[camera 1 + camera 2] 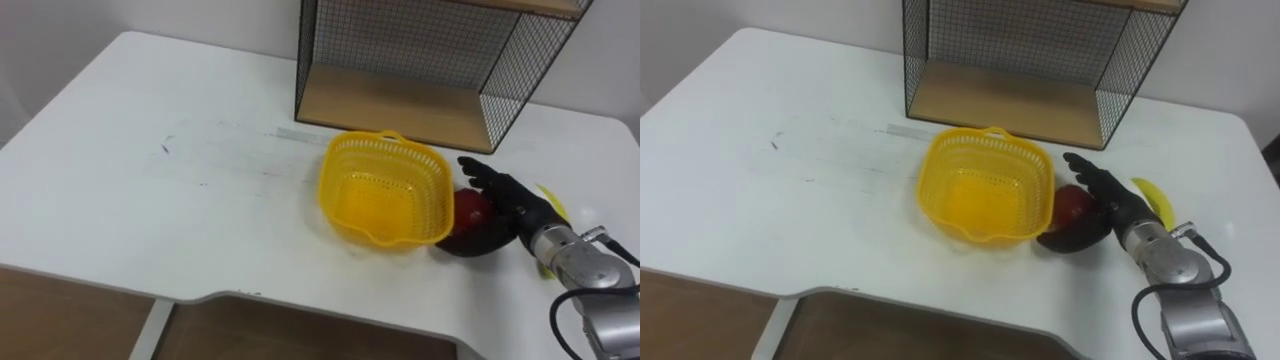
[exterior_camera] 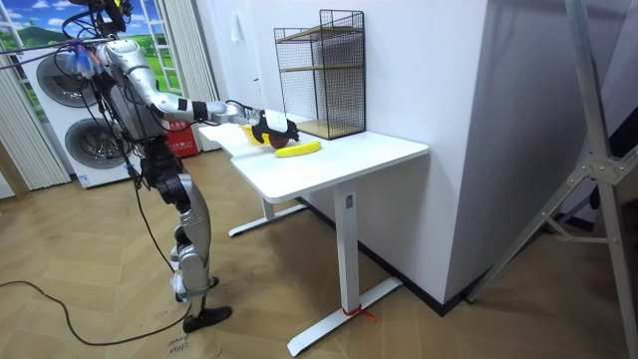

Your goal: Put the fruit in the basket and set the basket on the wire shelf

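1. Nearest, at the lower right of the eye views, the robot's right hand (image 1: 518, 208) reaches in over the white table (image 1: 150, 150). Its fingers lie along the right side of a red apple (image 1: 470, 208) and the thumb curves under the near side. The apple sits cupped between them, though I cannot tell how firm the hold is. The apple still rests on the tabletop, so I take this as the start of a pick.

2. Just left of the apple, touching or nearly touching it, the yellow basket (image 1: 338, 185) stands upright and empty, its mouth open upward. Being so close, it should make the transfer a short lift and a sideways drop.

3. Just behind the hand, toward the right edge, a banana (image 1: 553, 203) lies flat on the table, partly hidden by the wrist. It looks like the second fruit to go in.

4. Farthest, across the top of the frame, the wire shelf (image 1: 400, 105) stands behind the basket. Its wooden bottom board is bare, with room for the basket once it is loaded.

5. In the room view the robot stands at the table's end on the room view's left, with one arm stretched out over the top.
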Tool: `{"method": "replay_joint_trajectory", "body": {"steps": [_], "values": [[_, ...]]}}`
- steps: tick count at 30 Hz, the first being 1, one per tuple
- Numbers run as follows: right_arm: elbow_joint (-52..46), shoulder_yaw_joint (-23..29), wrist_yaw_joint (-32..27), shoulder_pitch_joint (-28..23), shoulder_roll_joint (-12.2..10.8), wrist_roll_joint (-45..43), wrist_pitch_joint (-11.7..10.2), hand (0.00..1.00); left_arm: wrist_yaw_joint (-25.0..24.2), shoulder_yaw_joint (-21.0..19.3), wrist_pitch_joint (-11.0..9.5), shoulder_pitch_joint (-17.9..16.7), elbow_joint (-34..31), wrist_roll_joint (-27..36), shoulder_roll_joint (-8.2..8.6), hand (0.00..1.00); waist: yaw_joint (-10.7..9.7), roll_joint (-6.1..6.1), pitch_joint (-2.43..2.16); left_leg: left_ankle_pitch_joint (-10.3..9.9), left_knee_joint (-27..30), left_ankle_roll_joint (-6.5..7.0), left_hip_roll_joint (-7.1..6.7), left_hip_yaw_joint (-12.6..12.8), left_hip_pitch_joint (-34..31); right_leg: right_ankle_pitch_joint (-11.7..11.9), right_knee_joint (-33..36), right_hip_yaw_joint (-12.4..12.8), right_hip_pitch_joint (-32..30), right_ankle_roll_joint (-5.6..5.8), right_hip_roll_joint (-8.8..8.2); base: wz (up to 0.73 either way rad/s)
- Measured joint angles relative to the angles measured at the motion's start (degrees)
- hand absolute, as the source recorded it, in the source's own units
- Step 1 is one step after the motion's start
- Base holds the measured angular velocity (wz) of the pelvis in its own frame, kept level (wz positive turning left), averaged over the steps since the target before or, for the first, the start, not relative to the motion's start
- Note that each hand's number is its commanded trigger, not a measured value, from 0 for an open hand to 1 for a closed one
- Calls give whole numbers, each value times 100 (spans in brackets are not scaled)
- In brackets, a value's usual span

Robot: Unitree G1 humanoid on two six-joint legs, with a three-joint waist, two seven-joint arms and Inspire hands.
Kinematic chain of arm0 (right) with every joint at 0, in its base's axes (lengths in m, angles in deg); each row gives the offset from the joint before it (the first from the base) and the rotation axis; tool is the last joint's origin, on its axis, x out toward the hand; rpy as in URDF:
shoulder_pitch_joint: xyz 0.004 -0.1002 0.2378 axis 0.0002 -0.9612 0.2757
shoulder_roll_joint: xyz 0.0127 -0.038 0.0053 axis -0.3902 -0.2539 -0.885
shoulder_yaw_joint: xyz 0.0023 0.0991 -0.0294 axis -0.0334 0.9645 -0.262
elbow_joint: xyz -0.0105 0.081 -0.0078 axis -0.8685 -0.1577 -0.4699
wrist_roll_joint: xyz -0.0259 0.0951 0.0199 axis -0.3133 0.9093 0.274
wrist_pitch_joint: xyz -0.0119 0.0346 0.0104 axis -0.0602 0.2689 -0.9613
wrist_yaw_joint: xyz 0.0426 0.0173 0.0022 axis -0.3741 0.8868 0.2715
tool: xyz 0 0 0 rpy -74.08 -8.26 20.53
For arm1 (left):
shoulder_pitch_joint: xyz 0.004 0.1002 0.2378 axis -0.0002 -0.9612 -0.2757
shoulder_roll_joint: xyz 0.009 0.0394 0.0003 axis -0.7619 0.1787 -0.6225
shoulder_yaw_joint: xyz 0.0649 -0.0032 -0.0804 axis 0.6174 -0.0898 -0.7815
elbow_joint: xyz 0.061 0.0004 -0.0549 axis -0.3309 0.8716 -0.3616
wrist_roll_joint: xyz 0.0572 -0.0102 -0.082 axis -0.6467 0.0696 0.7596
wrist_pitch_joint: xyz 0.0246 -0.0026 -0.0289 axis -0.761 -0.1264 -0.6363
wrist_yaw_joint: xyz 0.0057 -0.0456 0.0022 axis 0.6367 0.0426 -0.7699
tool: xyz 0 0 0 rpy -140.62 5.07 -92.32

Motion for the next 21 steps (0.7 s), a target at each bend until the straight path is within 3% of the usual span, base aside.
{"method": "replay_joint_trajectory", "body": {"steps": [21], "values": [[554, -1, 53, 17, -1, 10, -28, 0, 25, -39, 124, 9, 152, 11, 5, 0, 4, -23, -40, 2, 10, 3, -34, -60, 35, -4, -24, -126, 83, 6, -35, 1]]}}
